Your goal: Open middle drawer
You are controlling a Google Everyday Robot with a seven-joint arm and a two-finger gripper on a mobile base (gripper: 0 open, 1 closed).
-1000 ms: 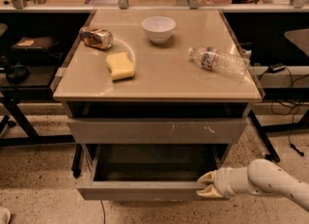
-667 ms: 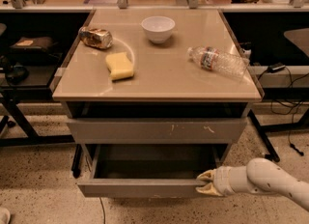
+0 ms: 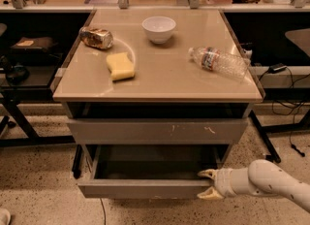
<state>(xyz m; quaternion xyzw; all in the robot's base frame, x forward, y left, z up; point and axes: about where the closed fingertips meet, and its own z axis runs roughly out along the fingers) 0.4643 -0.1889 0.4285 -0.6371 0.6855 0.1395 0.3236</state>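
The middle drawer [image 3: 145, 188] sits low in the cabinet, below the wider grey front with white scratch marks [image 3: 155, 131], and it is pulled out toward the camera so that its shallow grey tray lies open to view from above. The gripper [image 3: 207, 184] is at the right end of that drawer's plain front, low in the right part of the view, reaching in from the right on a white arm [image 3: 271, 183]. One of its pale fingers [image 3: 207, 173] lies just behind the front panel, over the tray's right front corner, and the other lies against the panel's outer face, with the gripper opening around the drawer's front edge. The scratched front above is shut, with a dark gap between it and the beige tabletop [image 3: 164, 83]. On the tabletop stand a white bowl [image 3: 159, 28] at the back, a crushed can [image 3: 96, 38] lying at the left, a yellow sponge [image 3: 120, 66] just in front of the can, and a plastic bottle [image 3: 219, 62] lying on its side at the right
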